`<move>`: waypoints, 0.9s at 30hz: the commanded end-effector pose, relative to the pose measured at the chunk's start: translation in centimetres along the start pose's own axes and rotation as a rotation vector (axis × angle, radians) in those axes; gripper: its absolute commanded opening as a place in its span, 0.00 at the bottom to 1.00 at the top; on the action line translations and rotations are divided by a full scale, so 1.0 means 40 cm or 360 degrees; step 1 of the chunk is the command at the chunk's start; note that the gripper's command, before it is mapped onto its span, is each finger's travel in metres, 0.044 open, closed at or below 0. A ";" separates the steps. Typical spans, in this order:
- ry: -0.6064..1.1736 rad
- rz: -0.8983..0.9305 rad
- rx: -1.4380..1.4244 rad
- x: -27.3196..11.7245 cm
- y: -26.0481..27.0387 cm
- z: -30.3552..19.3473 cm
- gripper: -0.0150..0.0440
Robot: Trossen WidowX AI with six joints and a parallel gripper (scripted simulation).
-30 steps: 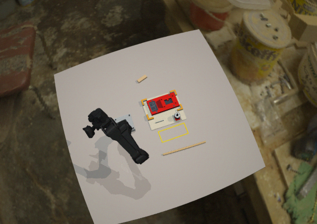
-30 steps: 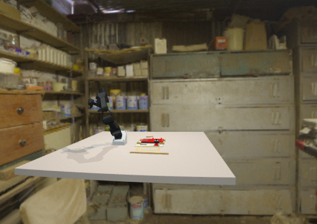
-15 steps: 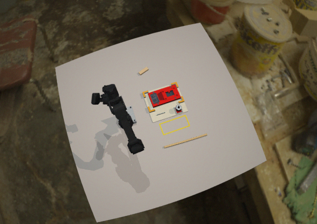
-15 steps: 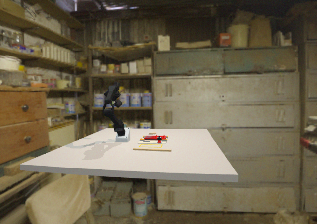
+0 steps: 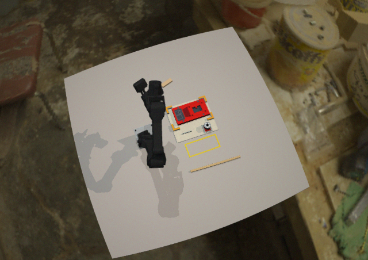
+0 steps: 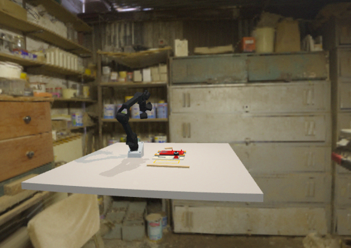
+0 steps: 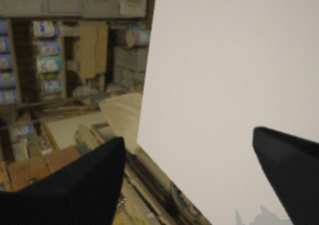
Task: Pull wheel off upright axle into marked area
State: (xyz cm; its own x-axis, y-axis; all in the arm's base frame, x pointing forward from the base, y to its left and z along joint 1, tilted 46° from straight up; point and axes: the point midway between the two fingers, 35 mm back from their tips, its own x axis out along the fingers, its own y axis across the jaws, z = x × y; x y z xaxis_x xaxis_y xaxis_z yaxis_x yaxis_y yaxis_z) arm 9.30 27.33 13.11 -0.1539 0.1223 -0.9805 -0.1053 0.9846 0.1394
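The claw [image 5: 147, 85] [image 6: 145, 111] [image 7: 188, 135] hangs open and empty; the yellow tub's [image 5: 292, 58] lettering is blurred.

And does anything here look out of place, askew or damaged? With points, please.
Nothing plainly wrong. The wheel [image 5: 205, 125] [image 6: 176, 153] looks seated on its small red mount, the red panel [image 5: 187, 115] [image 6: 167, 152] lies within its orange corner brackets, and I see no spill or breakage. At this size, fine damage can't be ruled out.
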 end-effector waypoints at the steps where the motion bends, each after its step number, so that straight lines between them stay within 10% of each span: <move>1: -0.0128 -0.0109 0.0352 -0.001 -0.049 0.111 0.76; 27: -0.0782 -0.0730 0.2117 -0.022 -0.546 0.518 0.76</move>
State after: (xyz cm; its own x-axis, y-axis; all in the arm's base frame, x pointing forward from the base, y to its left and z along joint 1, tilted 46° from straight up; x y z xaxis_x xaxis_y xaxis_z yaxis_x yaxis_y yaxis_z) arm 30.71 10.81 8.38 0.0271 -0.3926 -0.9193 0.8940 0.4210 -0.1534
